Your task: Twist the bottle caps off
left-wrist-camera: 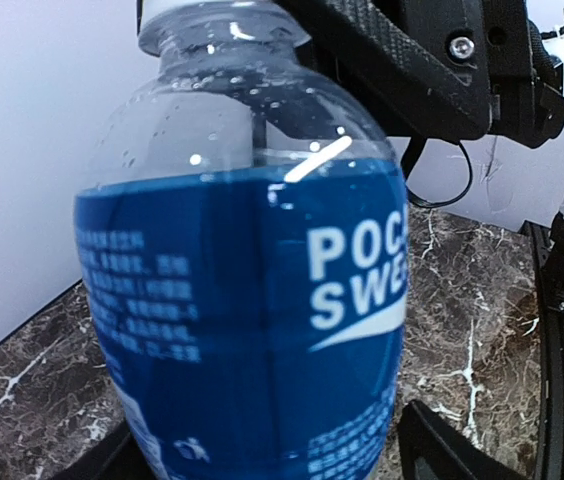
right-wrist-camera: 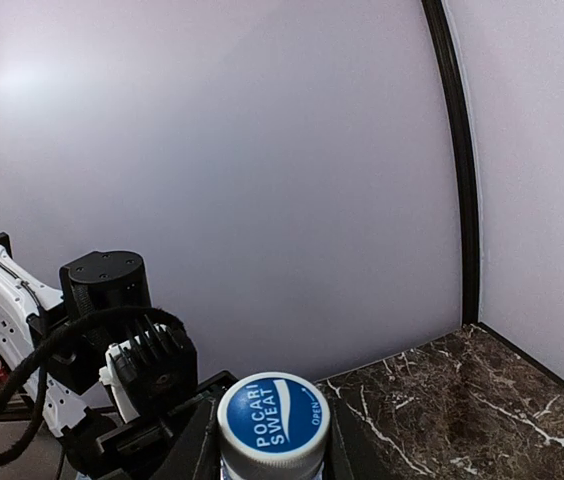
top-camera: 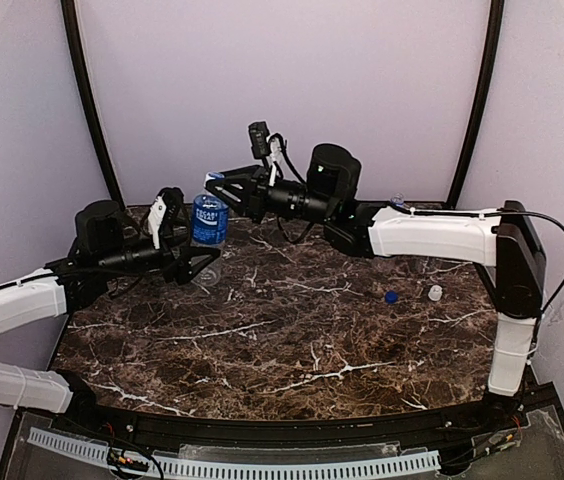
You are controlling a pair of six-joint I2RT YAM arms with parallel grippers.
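A little left of centre over the bench, a small clear plastic bottle with a blue label is upright between the two arms. Low on its body the left claw straddles it with jaws wide, one finger just beside the wall. Whether it presses on the plastic I cannot tell. From the right, the right claw meets the bottle's top, its jaws nearly closed and pinching the round blue-and-white screw cap.

Thin walls like these probably dent under a hard squeeze. Small as it is, the bottle would likely spin with the cap unless braced at the labelled belly, its widest part. The cap looks small and stiff, so its side rim seems the place to grip. Well apart at the right lie a dark blue cap and a white cap.
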